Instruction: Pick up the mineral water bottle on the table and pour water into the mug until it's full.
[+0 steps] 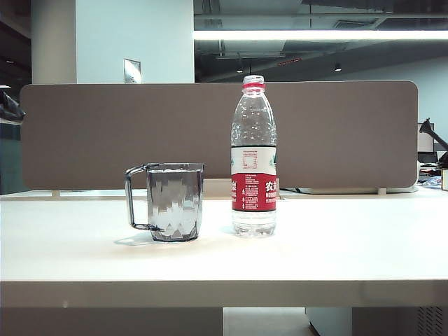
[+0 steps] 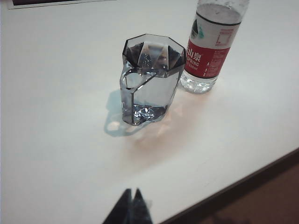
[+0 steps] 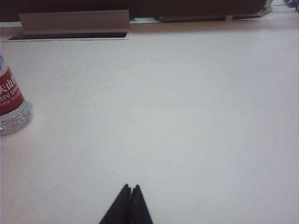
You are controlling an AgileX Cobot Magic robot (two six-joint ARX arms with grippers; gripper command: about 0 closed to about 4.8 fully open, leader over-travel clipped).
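The mineral water bottle (image 1: 253, 161) stands upright on the table (image 1: 224, 266), clear with a red-and-white label and red neck ring, no cap showing. Just left of it stands the smoky grey faceted mug (image 1: 173, 201), handle turned away from the bottle. In the left wrist view the mug (image 2: 150, 79) and bottle (image 2: 211, 46) stand side by side, well ahead of my left gripper (image 2: 131, 191), which is shut and holds nothing. My right gripper (image 3: 130, 187) is also shut and empty, over bare table, with the bottle's base (image 3: 11, 109) far off to one side. Only my left gripper shows in the exterior view.
A brown partition panel (image 1: 217, 133) runs along the back of the table. The table's front edge (image 2: 243, 184) lies close to my left gripper. A grey cable tray (image 3: 74, 22) sits at the table's back edge in the right wrist view.
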